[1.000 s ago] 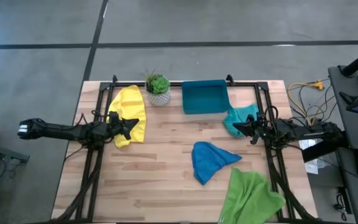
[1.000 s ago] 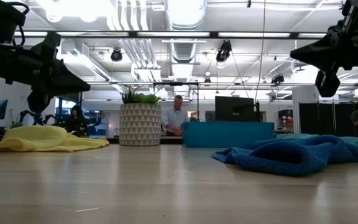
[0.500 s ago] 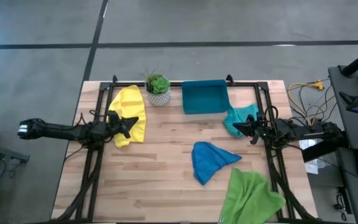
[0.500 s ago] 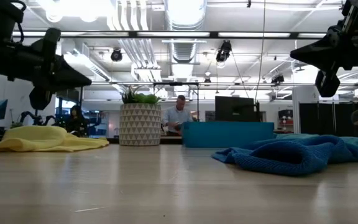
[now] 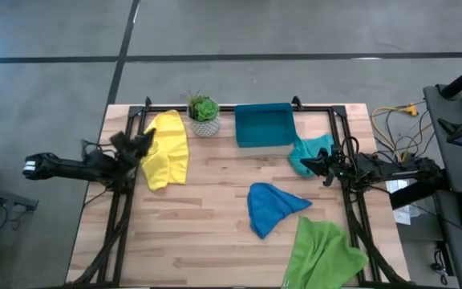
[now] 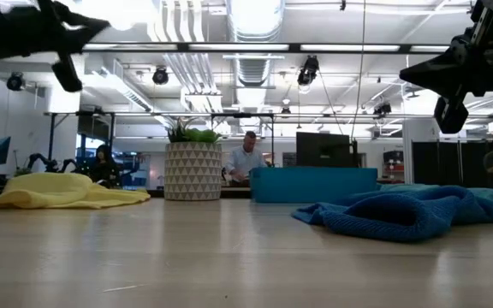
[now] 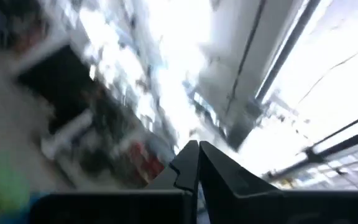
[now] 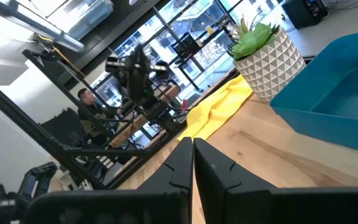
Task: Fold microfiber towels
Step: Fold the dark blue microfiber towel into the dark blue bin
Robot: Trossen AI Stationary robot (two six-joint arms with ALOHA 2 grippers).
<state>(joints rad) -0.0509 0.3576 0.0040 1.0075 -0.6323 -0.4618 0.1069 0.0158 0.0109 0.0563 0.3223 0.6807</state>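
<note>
The wooden tabletop (image 5: 215, 241) carries four crumpled cloths, none folded. Largest is the light green towel (image 5: 321, 255), at about five o'clock on the tabletop and spilling over the near edge. The yellow towel (image 5: 168, 149) lies bunched at ten o'clock, the blue towel (image 5: 269, 206) is heaped just right of centre, and the teal towel (image 5: 310, 154) sits at two o'clock, touching the corner of the teal-blue plastic tray (image 5: 264, 125), which stands at twelve o'clock. A potted plant (image 5: 204, 113) stands between the tray and the yellow towel. The left tool (image 5: 145, 142) hangs above the yellow towel's outer edge, fingers pressed together and empty. The right tool (image 5: 305, 165) hovers over the teal towel, likewise closed and holding nothing.
</note>
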